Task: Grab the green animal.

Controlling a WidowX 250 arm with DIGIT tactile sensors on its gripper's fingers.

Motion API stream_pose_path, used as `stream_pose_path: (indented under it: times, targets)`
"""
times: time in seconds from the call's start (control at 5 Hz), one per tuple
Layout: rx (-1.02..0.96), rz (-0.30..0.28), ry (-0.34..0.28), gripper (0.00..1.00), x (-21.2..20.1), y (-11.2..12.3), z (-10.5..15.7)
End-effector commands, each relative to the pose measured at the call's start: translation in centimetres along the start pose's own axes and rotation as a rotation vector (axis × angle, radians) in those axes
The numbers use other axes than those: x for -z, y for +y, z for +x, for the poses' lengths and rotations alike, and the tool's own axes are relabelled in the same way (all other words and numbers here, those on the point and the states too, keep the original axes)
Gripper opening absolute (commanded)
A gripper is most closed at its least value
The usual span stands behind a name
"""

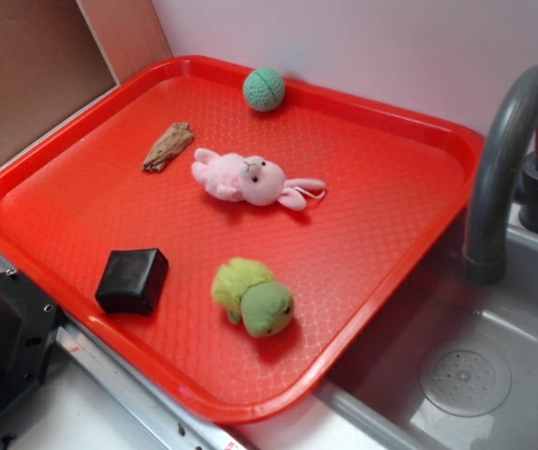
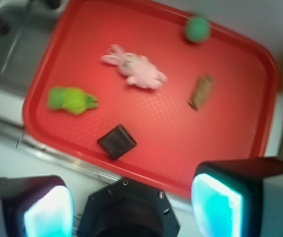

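The green animal (image 1: pixel 253 296), a plush turtle with a fuzzy lime shell and a darker round head, lies on the red tray (image 1: pixel 391 197) near its front right edge. In the wrist view the green animal (image 2: pixel 71 100) sits at the tray's left side. My gripper (image 2: pixel 131 207) is open and empty, its two pads (image 2: pixel 215 205) wide apart, high above the tray's near edge and well away from the turtle. The gripper itself does not show in the exterior view.
A pink plush bunny (image 1: pixel 250 180) lies mid-tray, a teal knitted ball (image 1: pixel 264 89) at the far rim, a brown wood piece (image 1: pixel 168 147) at the left, a black block (image 1: pixel 133 279) near the front. A grey faucet (image 1: pixel 503 159) and sink (image 1: pixel 466 375) are at the right.
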State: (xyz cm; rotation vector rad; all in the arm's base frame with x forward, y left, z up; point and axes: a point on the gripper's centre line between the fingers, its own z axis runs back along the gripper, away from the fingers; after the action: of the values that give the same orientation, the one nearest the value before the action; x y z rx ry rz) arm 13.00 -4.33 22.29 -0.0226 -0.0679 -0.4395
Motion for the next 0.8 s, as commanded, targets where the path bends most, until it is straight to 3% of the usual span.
stream_pose_path:
  times: [0.0, 0.2, 0.4, 0.6]
  targets:
    - [0.481, -0.103, 0.008, 1.0, 2.5, -2.5, 4.4]
    - [0.728, -0.158, 0.002, 1.0, 4.8, -3.4, 6.3]
    - [0.92, -0.172, 0.022, 1.0, 7.6, -4.5, 7.6]
    - [0.948, -0.153, 0.025, 1.0, 10.0, -5.6, 8.3]
